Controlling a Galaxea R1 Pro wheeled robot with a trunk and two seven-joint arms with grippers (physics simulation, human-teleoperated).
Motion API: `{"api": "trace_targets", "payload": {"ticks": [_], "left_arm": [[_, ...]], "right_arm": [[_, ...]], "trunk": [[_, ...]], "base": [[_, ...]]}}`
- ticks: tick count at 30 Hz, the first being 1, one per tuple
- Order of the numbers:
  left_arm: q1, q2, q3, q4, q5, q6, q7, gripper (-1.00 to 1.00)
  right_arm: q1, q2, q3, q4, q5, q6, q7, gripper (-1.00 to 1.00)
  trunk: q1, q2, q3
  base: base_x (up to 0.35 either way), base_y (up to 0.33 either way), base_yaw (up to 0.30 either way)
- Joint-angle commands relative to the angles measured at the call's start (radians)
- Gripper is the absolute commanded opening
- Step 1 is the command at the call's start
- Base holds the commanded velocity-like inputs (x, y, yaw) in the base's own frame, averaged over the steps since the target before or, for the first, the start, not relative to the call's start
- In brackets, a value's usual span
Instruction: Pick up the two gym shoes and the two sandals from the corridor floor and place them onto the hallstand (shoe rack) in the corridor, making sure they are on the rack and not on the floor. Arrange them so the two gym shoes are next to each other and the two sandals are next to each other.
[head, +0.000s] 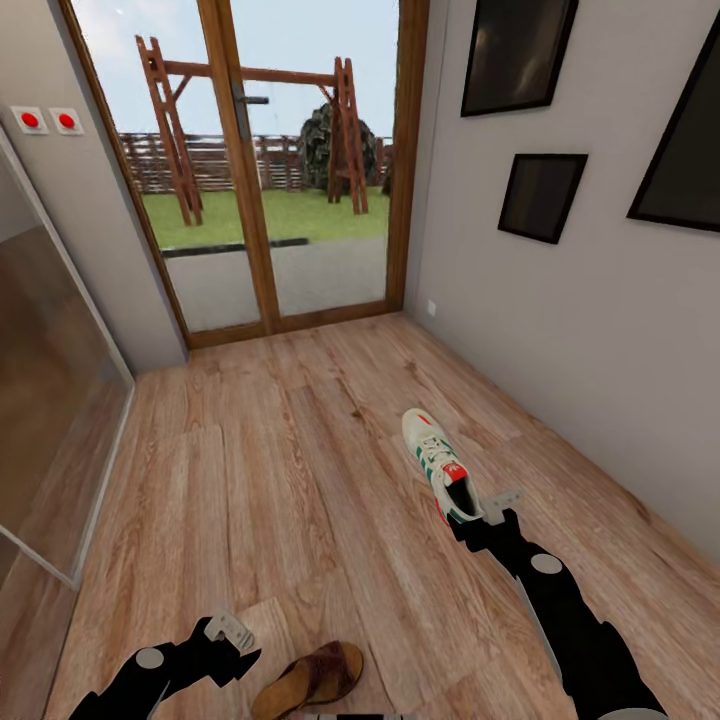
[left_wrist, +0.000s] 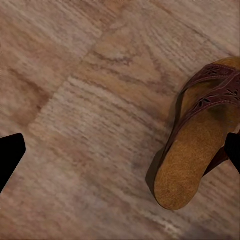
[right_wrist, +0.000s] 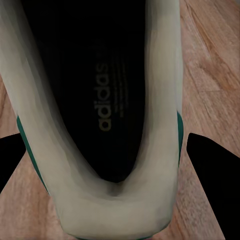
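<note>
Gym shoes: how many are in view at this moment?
1. The gym shoe lies on the corridor floor at the right gripper, whose fingers straddle its heel. The second may be out of frame.

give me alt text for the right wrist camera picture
Close-up straight down into the heel opening of an off-white gym shoe with green side stripes, its dark insole printed "adidas". The right gripper's black fingers sit open either side of the heel, above wood plank floor.
</note>
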Motion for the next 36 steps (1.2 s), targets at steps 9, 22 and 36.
{"api": "trace_targets", "payload": {"ticks": [9, 22, 36], "left_arm": [[-0.001, -0.001, 0.008, 0.003, -0.011, -0.007, -0.006, 1.0], [-0.001, -0.005, 0.005, -0.004, -0.011, -0.007, -0.006, 1.0], [-0.01, -0.008, -0.098, -0.006, -0.049, -0.002, -0.015, 1.0]], "right_arm": [[0.0, 0.0, -0.001, -0.002, 0.01, 0.005, 0.008, -1.0], [0.0, 0.0, -0.001, -0.001, 0.011, 0.005, 0.008, -1.0], [0.0, 0.002, -0.001, 0.001, 0.011, 0.006, 0.008, -1.0]], "trunk": [[0.0, 0.0, -0.001], [0.0, 0.0, -0.001], [0.0, 0.0, -0.001]], "base": [[-0.059, 0.0, 0.0], [-0.006, 0.0, 0.0], [0.0, 0.0, 0.0]]}}
